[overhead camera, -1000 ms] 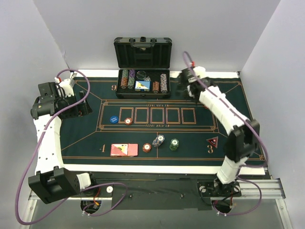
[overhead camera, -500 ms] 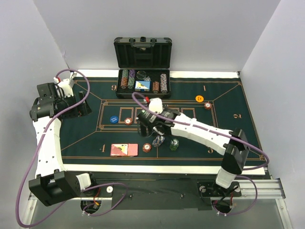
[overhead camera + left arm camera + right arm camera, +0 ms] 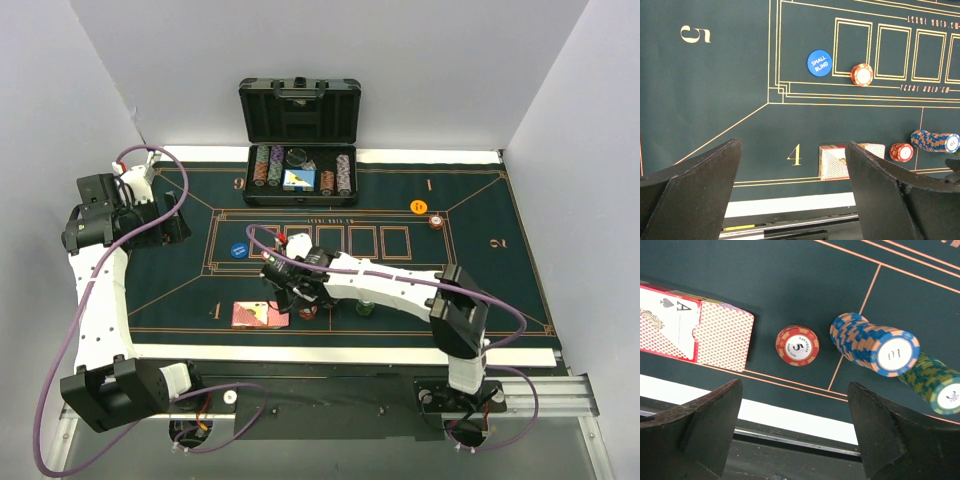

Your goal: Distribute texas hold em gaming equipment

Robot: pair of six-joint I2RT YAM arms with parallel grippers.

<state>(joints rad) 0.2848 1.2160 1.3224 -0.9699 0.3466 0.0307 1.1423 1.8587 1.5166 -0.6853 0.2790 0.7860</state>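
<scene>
Red-backed playing cards (image 3: 255, 315) lie by the number 4, an ace face showing in the right wrist view (image 3: 695, 335). A red chip (image 3: 797, 345), a leaning blue-and-orange chip stack (image 3: 875, 345) and a green stack (image 3: 940, 385) sit to their right. My right gripper (image 3: 290, 288) hovers open and empty over the cards and the red chip (image 3: 307, 311). A blue small-blind disc (image 3: 819, 63) and a red chip (image 3: 862, 74) lie mid-left. An orange disc (image 3: 419, 207) and a red chip (image 3: 436, 221) lie at the far right. My left gripper (image 3: 165, 225) is open and empty at the far left. The triangular marker is hidden.
The open black case (image 3: 300, 175) with racked chip rows stands at the back centre. My right arm (image 3: 400, 285) stretches low across the front of the green felt mat (image 3: 500, 270). The mat's white front edge (image 3: 800, 417) lies just below the chips.
My right arm swung from the far right back corner to the front centre, then further left over the cards and chips. An orange disc and red chip now lie at the far right. Left arm still.
</scene>
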